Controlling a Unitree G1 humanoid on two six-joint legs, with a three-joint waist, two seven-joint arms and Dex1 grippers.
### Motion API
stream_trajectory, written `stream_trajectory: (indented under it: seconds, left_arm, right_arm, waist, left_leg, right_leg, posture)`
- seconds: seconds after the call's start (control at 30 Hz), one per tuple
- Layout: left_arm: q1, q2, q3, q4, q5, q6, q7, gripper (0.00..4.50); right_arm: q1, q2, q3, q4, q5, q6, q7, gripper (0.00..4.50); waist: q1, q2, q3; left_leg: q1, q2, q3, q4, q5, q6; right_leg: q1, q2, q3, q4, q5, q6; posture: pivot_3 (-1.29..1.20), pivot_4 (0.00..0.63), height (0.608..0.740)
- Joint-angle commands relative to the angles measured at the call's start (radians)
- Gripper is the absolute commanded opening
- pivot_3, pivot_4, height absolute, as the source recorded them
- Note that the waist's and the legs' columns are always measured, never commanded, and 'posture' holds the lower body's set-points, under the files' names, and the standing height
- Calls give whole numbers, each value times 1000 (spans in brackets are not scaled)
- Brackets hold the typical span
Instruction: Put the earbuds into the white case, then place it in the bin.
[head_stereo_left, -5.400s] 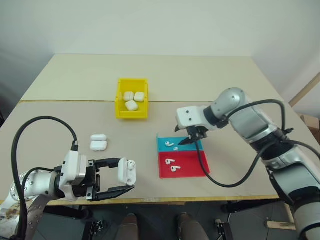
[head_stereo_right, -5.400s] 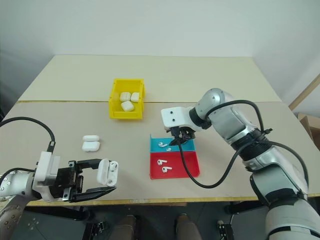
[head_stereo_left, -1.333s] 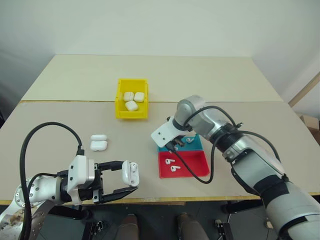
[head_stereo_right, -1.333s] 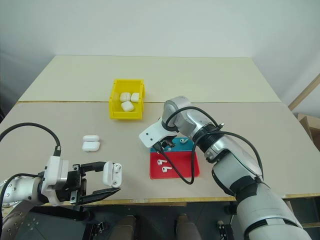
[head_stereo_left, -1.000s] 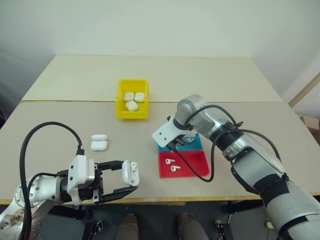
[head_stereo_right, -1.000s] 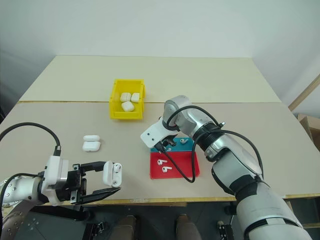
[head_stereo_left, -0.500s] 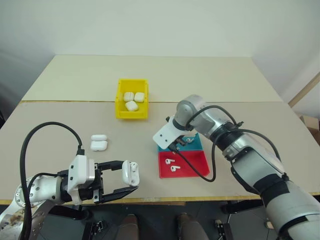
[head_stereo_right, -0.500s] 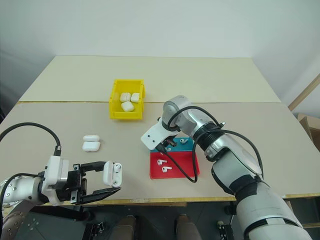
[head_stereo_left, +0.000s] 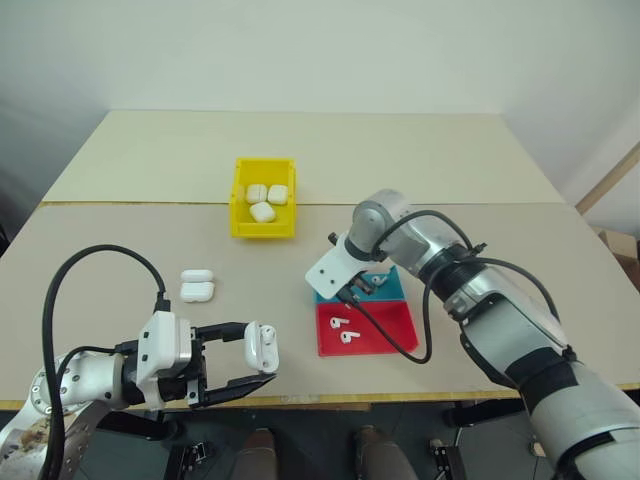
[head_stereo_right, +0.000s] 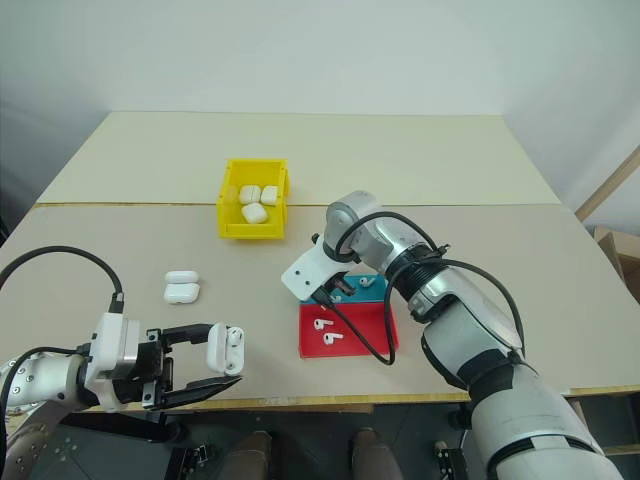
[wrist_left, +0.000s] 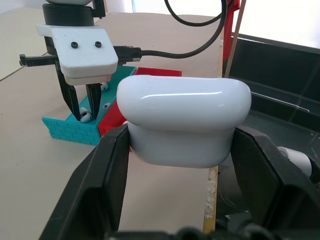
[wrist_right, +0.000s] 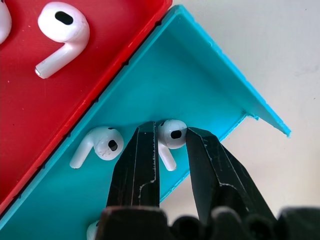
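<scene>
While our left claw (head_stereo_left: 262, 362) is hovering close to the table's (head_stereo_left: 130, 250) near edge, it is clamping an open white case (head_stereo_left: 260, 344) between its two black fingers, the lid tipped up and the case's long axis lying roughly level. Bare table is lying open between this case and the yellow bin (head_stereo_left: 238, 218), apart from one spare open case (head_stereo_left: 197, 285). Three more cases are crowding the bin's floor. Our right claw (wrist_right: 171, 134) is pointing steeply down into the blue tray (wrist_right: 200, 80), its fingers narrowed around one earbud (wrist_right: 170, 136) near the tray's corner wall, stem pointing back toward the wrist. We are seeing a second earbud (wrist_right: 96, 145) just beside it, and a third cut off behind the finger. Two earbuds (head_stereo_left: 343, 329) are lying in the red tray (head_stereo_left: 390, 330) adjoining.
</scene>
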Motion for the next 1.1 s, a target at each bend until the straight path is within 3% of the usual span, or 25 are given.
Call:
stream_trajectory:
  seconds: [0.03, 0.3, 0.43, 0.57, 0.67, 0.83, 1.1]
  left_arm:
    - [-14, -6, 0, -28, -3, -26, 1, 2800]
    - [-83, -20, -23, 4, -10, -23, -5, 2800]
    - [-155, -30, -53, 29, -20, -13, -6, 2800]
    - [-231, -41, -82, 68, -23, -5, -10, 2800]
    - [-258, -41, -86, 80, -41, 5, -19, 2800]
    - [-355, -57, -125, 122, -60, 19, -33, 2800]
    - [-524, -121, -233, 173, -44, 41, -41, 2800]
  right_arm:
    - [-10, -6, -59, -36, 47, 44, 16, 789]
    - [-3, -84, -312, -222, 215, 378, -11, 789]
    - [58, -117, -544, -460, 386, 772, -82, 789]
    - [230, -75, -852, -806, 612, 1090, -246, 789]
    - [377, -28, -974, -1006, 747, 1114, -325, 789]
    - [516, 78, -1183, -1231, 1115, 1364, -457, 789]
    - [682, 24, -1206, -1371, 1491, 1306, -500, 789]
  waist:
    - [0, 0, 0]
    - [6, 0, 0]
    - [10, 0, 0]
    - [13, 0, 0]
    - [8, 0, 0]
    - [1, 1, 1]
    - [4, 1, 1]
  left_leg:
    - [0, 0, 0, 0, 0, 0]
    - [-1, 0, 0, 0, 0, 0]
    - [-2, 0, -1, 0, 0, 0]
    - [-3, 0, -2, -1, 0, 0]
    - [-4, -1, -2, -1, 0, 0]
    - [-4, -1, -2, -1, 0, 0]
    - [-4, -1, -2, -1, 0, 0]
  right_leg:
    - [0, 0, 0, 0, 0, 0]
    - [0, 0, 0, 0, 0, 0]
    - [-1, 0, 0, 0, 0, 0]
    - [0, 0, -1, -1, 0, 0]
    - [-2, 0, -1, -1, 0, 0]
    - [-2, 0, 0, 0, 0, 0]
    - [0, 0, 0, -1, 0, 1]
  posture:
    - [0, 150, 740]
    - [0, 150, 740]
    - [0, 150, 740]
    - [0, 150, 740]
    - [0, 150, 740]
    - [0, 150, 740]
    - [0, 150, 740]
